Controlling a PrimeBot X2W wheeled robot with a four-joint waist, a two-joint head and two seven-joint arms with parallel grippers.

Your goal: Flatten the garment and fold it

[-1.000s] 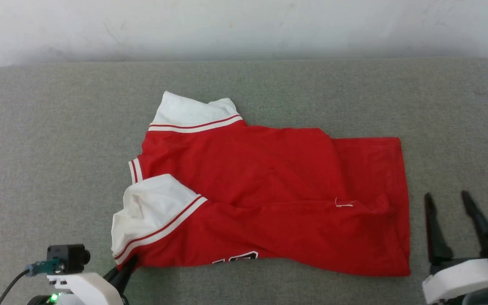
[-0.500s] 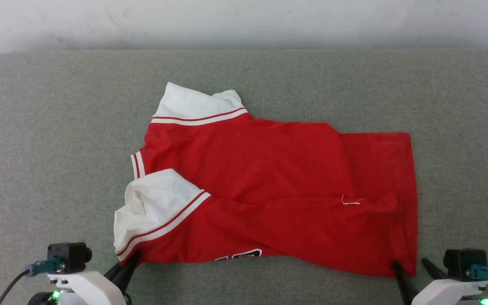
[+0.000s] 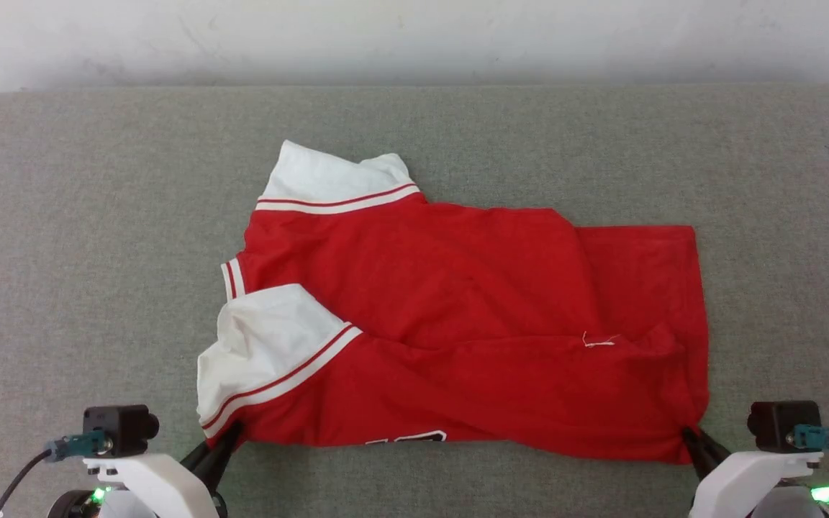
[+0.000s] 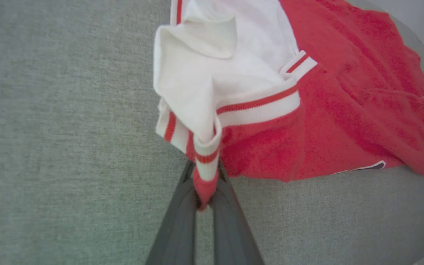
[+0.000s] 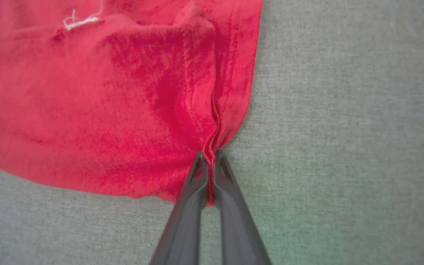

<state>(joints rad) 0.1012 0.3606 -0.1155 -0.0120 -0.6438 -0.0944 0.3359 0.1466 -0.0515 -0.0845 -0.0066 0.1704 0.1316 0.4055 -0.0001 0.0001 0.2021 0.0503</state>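
Red jersey (image 3: pixel 458 324) lies mid-frame on the grey cloth-topped bench (image 3: pixel 98 216), crumpled and doubled over itself. One white sleeve (image 3: pixel 328 176) is toward the top and another (image 3: pixel 263 345) at lower left. A black, white-outlined print (image 3: pixel 407 437) peeks out at the bottom edge.

Left gripper (image 3: pixel 224 442), lower left: fingers pressed together, pinching the striped cuff corner where the red cloth begins. Right gripper (image 3: pixel 691 439), lower right: fingers likewise together, pinching the red hem corner, which bunches into narrow pleats at the tips.

Risks, my judgement:
- Both bites look shallow, with only a small tuck of cloth between the tips. A sharp or uneven pull could slip a corner free.
- The right pinch may have caught more than one layer. If so, lifting would drag the fold along rather than open it.
- The left grip takes cuff and body together, so the sleeve may stay curled when I spread.

Surroundings: a pale wall (image 3: pixel 414 36) runs along the top of the frame. A loose white thread (image 3: pixel 598 342) sits on the red cloth at right. What stands in the way is the jersey's own overlap across the middle.
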